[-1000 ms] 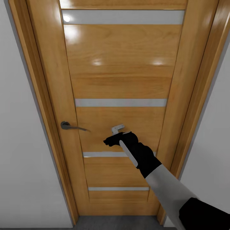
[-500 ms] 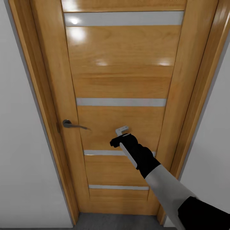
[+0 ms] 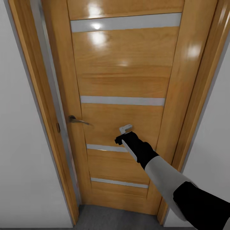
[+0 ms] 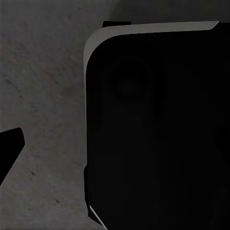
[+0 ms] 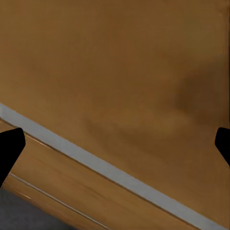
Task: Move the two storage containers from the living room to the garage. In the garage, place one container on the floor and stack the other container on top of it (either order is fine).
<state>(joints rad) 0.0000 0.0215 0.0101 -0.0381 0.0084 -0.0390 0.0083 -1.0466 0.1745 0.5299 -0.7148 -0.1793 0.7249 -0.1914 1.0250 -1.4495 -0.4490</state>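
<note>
Neither orange-red storage container is in view. I face a glossy wooden door point(image 3: 124, 73) with pale horizontal stripes, standing slightly ajar. My right gripper point(image 3: 122, 134) reaches out to the door's panel, right of its grey lever handle point(image 3: 77, 120). In the right wrist view the right gripper point(image 5: 115, 143) is open, with a black fingertip point(image 5: 10, 143) at each side edge and door wood close ahead. My left gripper point(image 4: 115, 143) hangs low; one fingertip point(image 4: 9, 146) shows at the frame's edge, over grey concrete beside a black part of my own body point(image 4: 158, 129).
The door sits in a wooden frame point(image 3: 32, 95) between grey-white walls point(image 3: 19, 179). A grey strip of the door's edge point(image 3: 52, 95) shows along the handle side. Dark grey floor point(image 3: 111, 220) lies at the threshold.
The door has swung away from me on its handle side, baring a grey edge strip. My right arm has pushed forward with the panel, and the handle has shifted right.
</note>
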